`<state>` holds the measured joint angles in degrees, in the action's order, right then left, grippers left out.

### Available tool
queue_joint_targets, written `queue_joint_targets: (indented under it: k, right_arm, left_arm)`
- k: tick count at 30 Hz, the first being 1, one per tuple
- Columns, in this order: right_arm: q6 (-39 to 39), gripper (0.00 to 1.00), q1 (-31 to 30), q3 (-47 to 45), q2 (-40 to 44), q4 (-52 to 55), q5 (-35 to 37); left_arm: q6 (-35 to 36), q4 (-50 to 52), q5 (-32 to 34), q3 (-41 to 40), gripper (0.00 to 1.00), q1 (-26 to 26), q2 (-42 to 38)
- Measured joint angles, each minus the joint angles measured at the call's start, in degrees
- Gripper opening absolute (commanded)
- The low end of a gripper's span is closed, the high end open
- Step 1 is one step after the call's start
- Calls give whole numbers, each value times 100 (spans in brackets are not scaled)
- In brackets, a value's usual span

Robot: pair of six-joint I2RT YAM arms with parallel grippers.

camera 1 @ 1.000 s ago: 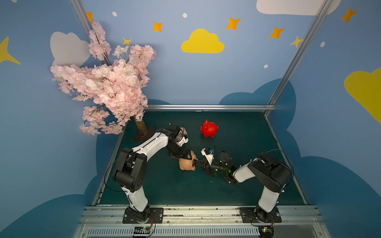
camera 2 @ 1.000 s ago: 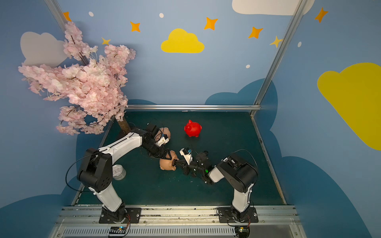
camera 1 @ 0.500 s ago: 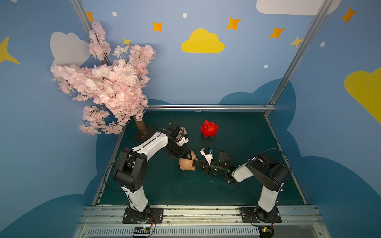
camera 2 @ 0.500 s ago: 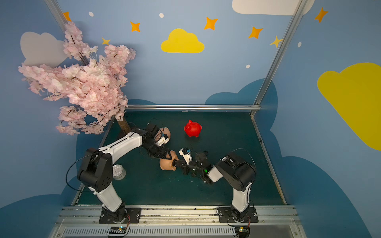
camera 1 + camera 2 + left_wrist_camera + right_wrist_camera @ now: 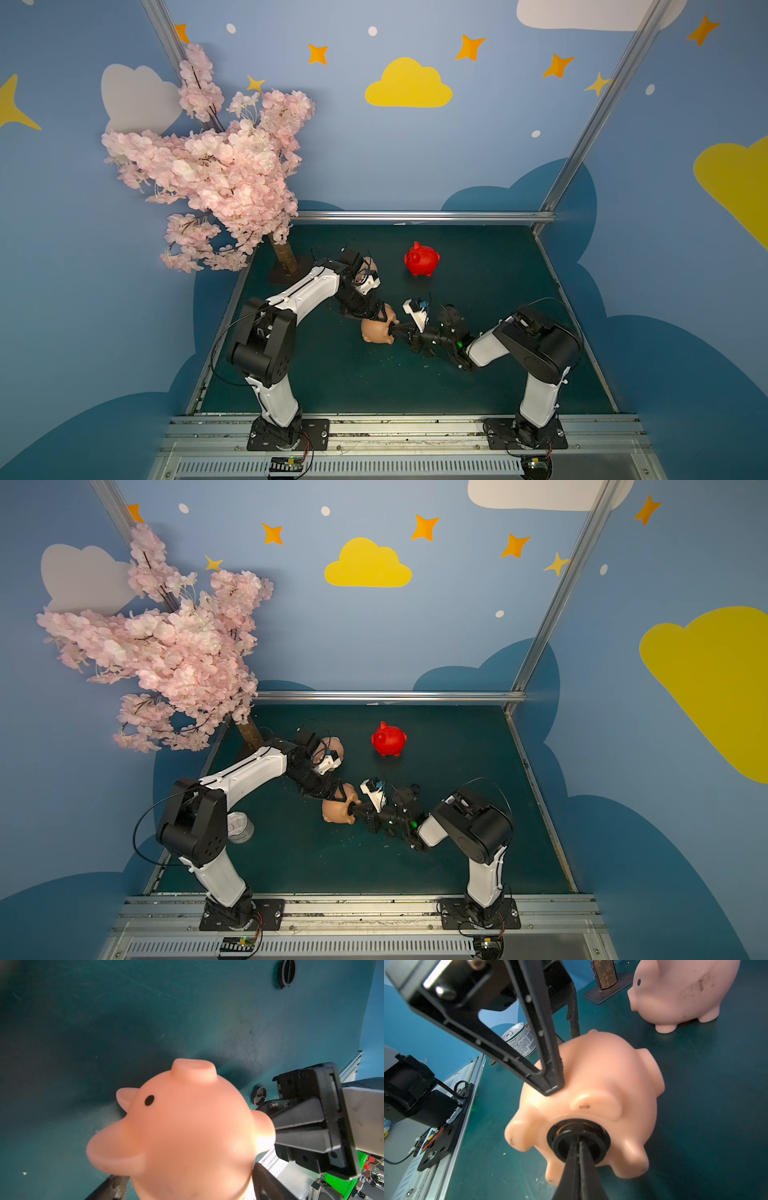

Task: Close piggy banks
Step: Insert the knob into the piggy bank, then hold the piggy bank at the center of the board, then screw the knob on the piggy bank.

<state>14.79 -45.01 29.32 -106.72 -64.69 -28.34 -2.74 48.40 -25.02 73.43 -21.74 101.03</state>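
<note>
L tool (image 5: 380,318) grips peach pig (image 5: 374,332) across its body, mid-surface (image 5: 332,374); pig is tipped over w/ belly toward R tool (image 5: 578,1142). R tool is clenched, tips in dark plug (image 5: 557,1146) at the belly hole. 2nd peach pig (image 5: 679,993) stands upright near tree base (image 5: 605,974). Red pig (image 5: 422,259) stands upright further back, well apart. Loose plug (image 5: 286,972) lies on the surface.
</note>
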Motion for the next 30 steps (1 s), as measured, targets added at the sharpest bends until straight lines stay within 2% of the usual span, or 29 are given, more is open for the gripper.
queue_joint_targets:
  k: [30]
  right_arm:
    - [516, 0, -24, 162, -118, 66, -79]
  left_arm:
    - [17, 15, -31, 9, 88, 15, 13]
